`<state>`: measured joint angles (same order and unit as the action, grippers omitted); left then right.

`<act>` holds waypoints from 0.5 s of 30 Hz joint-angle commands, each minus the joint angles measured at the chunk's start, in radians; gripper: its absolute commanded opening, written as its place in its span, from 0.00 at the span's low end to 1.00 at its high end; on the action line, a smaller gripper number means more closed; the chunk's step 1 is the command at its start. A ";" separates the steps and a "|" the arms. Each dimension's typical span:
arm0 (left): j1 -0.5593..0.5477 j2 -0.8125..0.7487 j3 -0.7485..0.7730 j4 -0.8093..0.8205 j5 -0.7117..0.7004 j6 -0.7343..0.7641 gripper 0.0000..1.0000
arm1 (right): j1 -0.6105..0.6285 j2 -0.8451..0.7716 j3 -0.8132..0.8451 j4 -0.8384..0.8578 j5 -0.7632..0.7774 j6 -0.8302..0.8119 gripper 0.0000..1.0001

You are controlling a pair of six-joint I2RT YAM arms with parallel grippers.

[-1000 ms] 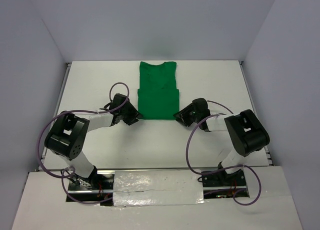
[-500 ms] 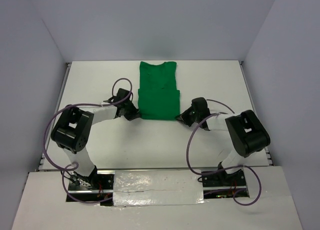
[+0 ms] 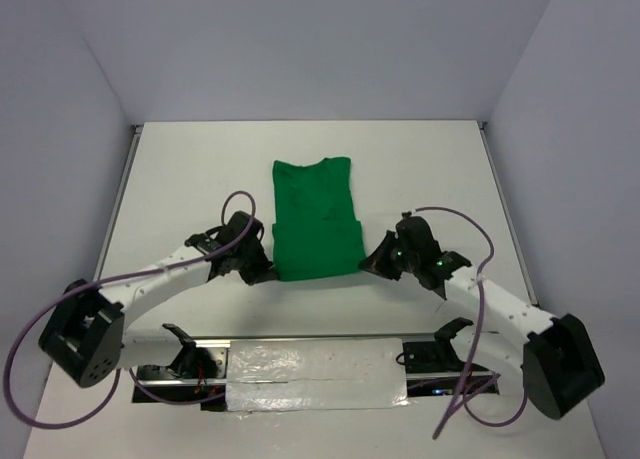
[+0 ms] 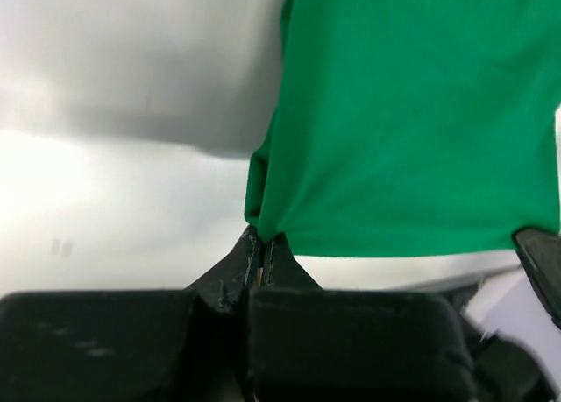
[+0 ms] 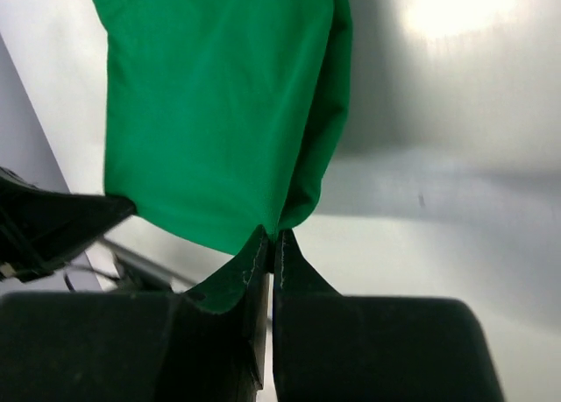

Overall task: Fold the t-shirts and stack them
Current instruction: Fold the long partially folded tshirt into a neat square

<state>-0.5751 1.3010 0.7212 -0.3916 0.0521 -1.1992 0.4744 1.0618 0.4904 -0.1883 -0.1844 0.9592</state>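
Observation:
The bright green t-shirt lies in the middle of the white table, sleeves folded in, collar at the far end. My left gripper is shut on its near left corner; in the left wrist view the cloth rises from the pinched fingertips. My right gripper is shut on the near right corner; in the right wrist view the cloth hangs from the closed tips. The near hem is lifted off the table between the two grippers.
The white table is boxed in by grey walls on the left, back and right. A foil-covered strip with the arm mounts runs along the near edge. Purple cables loop from both arms.
Both arms have stretched out and drawn back toward the near edge, pulling the shirt's near hem with them. The whole shirt has slid nearer and its near end is raised.

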 commanded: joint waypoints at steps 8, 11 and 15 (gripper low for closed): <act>-0.146 -0.246 0.015 -0.300 -0.047 -0.158 0.00 | 0.067 -0.247 0.025 -0.353 0.074 -0.025 0.00; -0.146 -0.224 0.117 -0.360 -0.118 -0.154 0.00 | 0.066 -0.217 0.110 -0.364 0.114 -0.048 0.00; -0.114 -0.134 0.279 -0.460 -0.224 -0.107 0.00 | 0.064 -0.114 0.241 -0.340 0.183 -0.100 0.00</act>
<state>-0.7170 1.1305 0.8978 -0.7231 -0.0437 -1.3369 0.5407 0.9005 0.6262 -0.5247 -0.1097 0.9188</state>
